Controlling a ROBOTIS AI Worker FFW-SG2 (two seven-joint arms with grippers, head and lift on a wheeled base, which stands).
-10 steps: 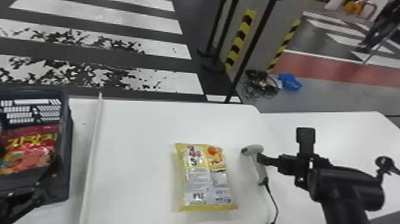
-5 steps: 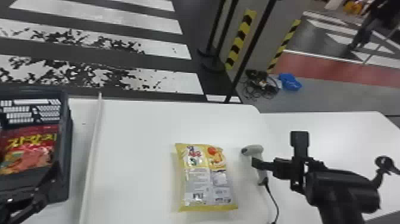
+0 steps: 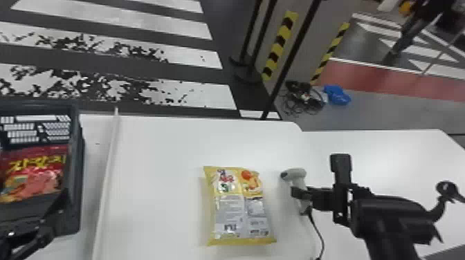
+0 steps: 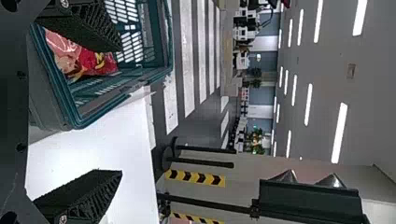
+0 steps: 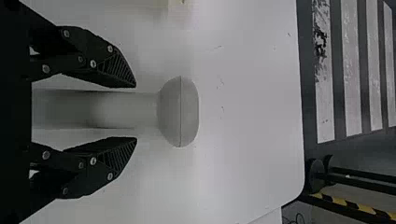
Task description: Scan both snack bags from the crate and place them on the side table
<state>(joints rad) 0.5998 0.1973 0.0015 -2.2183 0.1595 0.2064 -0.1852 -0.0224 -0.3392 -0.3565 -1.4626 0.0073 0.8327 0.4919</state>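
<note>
Right claw closing, straddling scanner handle. Left claw wide near crate; yellow snack bag on surface.

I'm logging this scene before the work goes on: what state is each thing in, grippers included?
Yellow snack bag: looks sealed, lying on the table, small-print side up.
Red snack bag: inside the crate, large lettering showing.
Crate: open-topped, holding the red bag.
Scanner: corded, handle between the right fingers.
Right gripper: closing.
Left gripper: open, empty.
</note>
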